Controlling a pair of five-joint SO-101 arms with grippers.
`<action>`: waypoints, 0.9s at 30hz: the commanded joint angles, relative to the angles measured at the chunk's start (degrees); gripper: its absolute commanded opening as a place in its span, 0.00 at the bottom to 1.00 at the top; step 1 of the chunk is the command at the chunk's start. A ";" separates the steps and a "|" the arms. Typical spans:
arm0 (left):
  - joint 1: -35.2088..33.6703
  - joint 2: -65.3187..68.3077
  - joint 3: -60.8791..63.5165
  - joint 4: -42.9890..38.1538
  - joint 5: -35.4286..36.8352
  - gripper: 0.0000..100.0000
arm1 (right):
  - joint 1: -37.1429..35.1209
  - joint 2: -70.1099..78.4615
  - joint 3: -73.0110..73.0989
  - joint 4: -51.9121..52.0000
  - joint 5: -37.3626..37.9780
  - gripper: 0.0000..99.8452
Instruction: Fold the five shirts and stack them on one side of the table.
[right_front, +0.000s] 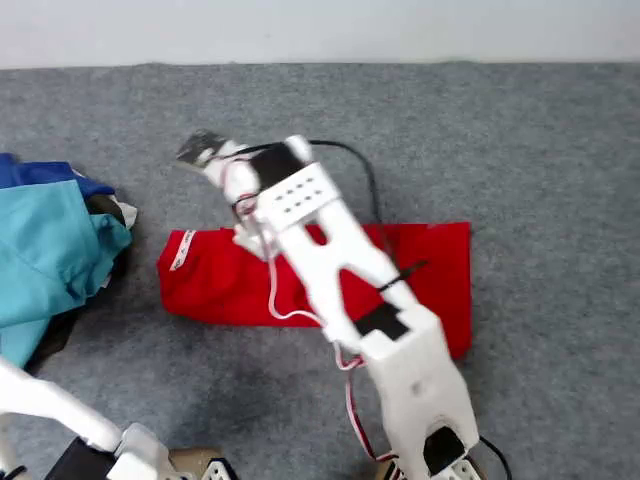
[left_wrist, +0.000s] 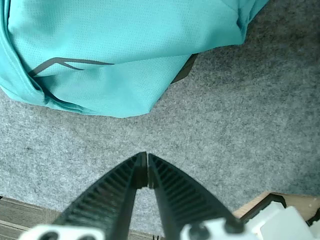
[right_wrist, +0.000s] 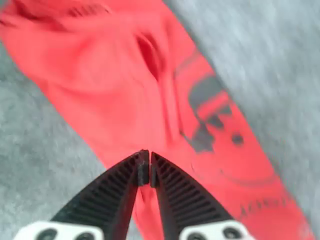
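At the far left of the grey desk (right_front: 520, 140) we saw a loose heap of clothes. A teal shirt (right_front: 45, 255) lay on top, a blue shirt (right_front: 40, 172) showed at the heap's far edge, and a dark garment (right_front: 60, 330) peeked out from under the teal one. The left arm (right_front: 60, 405) stood at the near left corner. In its wrist view the left pincer (left_wrist: 147, 170) had its tips pressed together and held nothing. It sat over bare desk, with the teal shirt near it but apart from it. Further right, across the middle of the desk, the red shirt (right_front: 215, 280) lay folded into a long flat band, with a white label (right_front: 180, 250) at its left end and the heap just beside that end. The right arm (right_front: 340, 280) stretched from the near edge over this band and hid part of its middle. The right pincer (right_wrist: 144, 167) was also pressed together and empty. In its wrist view it sat above the red cloth close to one long edge, with a dark print (right_wrist: 210, 115) off to one side. We could not tell whether the tips touched the fabric. A black cable (right_front: 365, 175) looped from the arm over the desk behind the shirt.
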 joint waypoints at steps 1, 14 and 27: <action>0.09 -5.10 -0.48 0.44 -0.09 0.02 | 4.62 -13.32 11.60 2.51 -0.79 0.01; 0.18 -21.80 8.66 0.35 -2.99 0.02 | 25.98 -33.71 45.19 -9.45 -3.78 0.06; 0.09 -27.16 15.78 0.35 -5.80 0.02 | 33.27 -35.21 65.23 -30.02 -12.31 0.26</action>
